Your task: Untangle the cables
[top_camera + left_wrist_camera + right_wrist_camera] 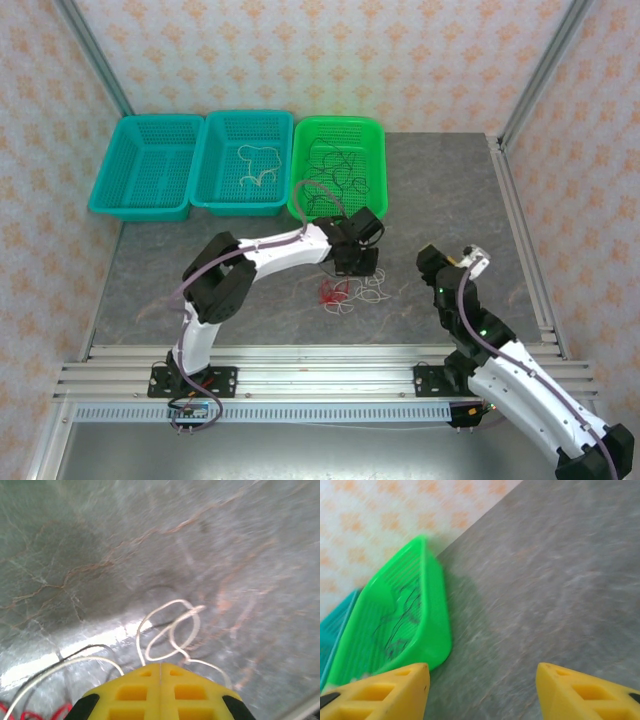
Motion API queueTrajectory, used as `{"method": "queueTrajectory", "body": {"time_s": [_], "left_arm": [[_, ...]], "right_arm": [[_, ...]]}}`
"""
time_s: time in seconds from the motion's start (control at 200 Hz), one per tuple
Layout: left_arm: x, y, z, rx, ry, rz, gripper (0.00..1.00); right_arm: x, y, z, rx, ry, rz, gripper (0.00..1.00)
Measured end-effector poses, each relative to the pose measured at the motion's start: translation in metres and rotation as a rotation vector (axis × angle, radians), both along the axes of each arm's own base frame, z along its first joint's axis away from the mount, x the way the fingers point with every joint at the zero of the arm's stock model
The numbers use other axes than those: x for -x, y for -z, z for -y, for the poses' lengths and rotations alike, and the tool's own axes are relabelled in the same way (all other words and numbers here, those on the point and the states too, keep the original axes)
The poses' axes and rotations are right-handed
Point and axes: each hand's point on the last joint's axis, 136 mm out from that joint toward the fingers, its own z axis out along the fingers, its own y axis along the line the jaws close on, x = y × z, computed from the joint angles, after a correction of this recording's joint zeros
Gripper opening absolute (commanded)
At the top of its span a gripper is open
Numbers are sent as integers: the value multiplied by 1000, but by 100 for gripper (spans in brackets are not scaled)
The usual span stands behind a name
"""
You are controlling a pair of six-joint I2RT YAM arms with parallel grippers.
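Left gripper (160, 666) pressed together, seemingly pinching the white cable (192, 611) on the table (450, 190) beside the red cable (330, 292); right gripper (482, 680) partly open; best lift slowly, letting loops slip free

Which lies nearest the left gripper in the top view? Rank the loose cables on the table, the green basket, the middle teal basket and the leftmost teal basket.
From the left gripper:
1. Loose cables, on the table just on its near side.
2. Green basket, right behind it.
3. Middle teal basket, behind and to the left.
4. Leftmost teal basket, far left.
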Motion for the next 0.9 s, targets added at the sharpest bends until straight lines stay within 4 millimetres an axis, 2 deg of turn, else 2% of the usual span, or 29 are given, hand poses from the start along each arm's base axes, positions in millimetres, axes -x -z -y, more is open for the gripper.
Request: {"method": "queueTrajectory", "body": {"time_s": [0.07,0.22,0.26,0.325,0.4,0.52,0.611,0.701,0.831,0.866,0.901], "left_arm": [[-9,-42,5,62,-5,57,0],[-25,-154,9,241,-11,230,0],[-25,-177,6,276,-15,262,0],[-23,-202,0,314,-21,298,0],[-22,-217,-4,334,-26,318,0],[-21,-218,-7,328,-28,313,0],[-19,-218,-8,330,-26,306,0],[-17,-225,-9,341,-26,314,0],[-15,-251,-26,370,-49,358,0],[-15,-261,-35,384,-65,379,0],[-15,-272,-48,402,-89,405,0]], "right_arm": [[-4,0,-21,44,-130,11,62],[-4,-6,-61,107,-375,86,62],[-1,-6,-71,128,-442,115,62],[5,-5,-87,170,-548,164,66],[14,-7,-103,216,-654,230,71],[20,-14,-120,273,-741,320,80],[14,-17,-127,327,-760,348,81],[-6,-14,-132,369,-722,320,81],[-34,7,-127,411,-619,236,73],[-38,14,-125,413,-600,213,65],[-41,19,-124,410,-580,191,47]]}}
